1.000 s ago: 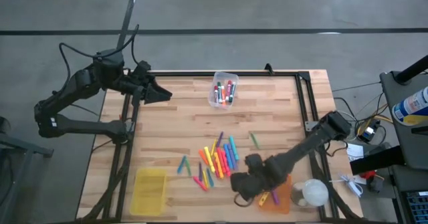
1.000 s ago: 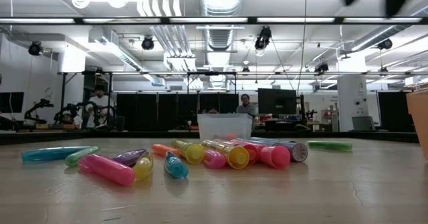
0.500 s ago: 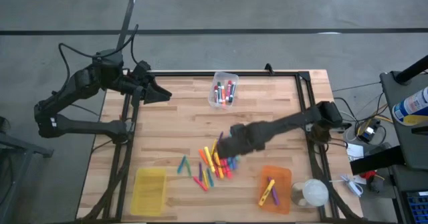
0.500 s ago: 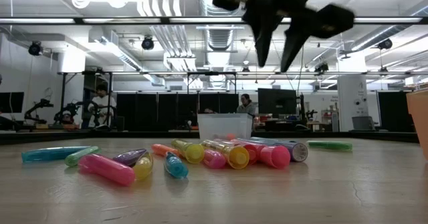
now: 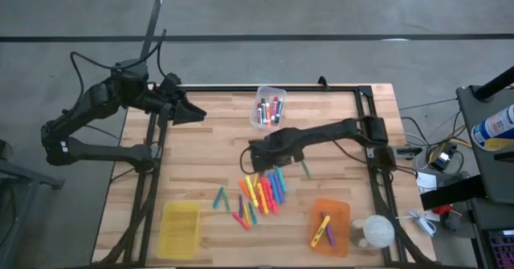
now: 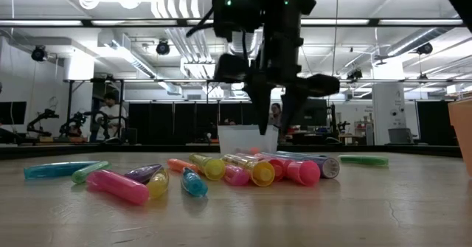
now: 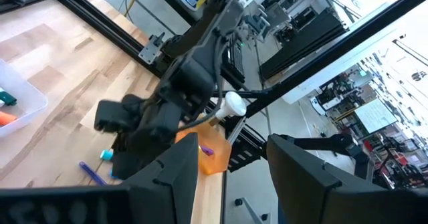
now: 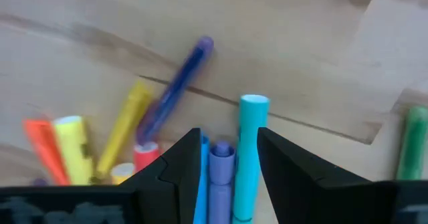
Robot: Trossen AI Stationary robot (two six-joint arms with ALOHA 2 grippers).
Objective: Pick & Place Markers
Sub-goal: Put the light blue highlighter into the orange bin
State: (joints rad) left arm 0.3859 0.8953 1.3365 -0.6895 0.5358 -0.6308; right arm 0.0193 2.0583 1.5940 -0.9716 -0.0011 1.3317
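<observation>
Nearest you, the orange bin (image 5: 331, 225) at the table's front right holds what look like 2 or 3 markers, though they are small from above, and the yellow bin (image 5: 180, 228) sits at the front left. Mid-table, your right gripper (image 5: 259, 160) hangs just above the loose pile of markers (image 5: 259, 194), its fingers (image 8: 167, 170) parted with nothing between them and a light-blue marker (image 8: 250, 154) showing in the gap. Farther back, the clear bin (image 5: 269, 107) holds a few more markers, and your left gripper (image 5: 195, 113) waits at the far left edge with fingers spread, holding nothing.

Three bins (image 5: 178, 227), two arms (image 5: 321, 137)
</observation>
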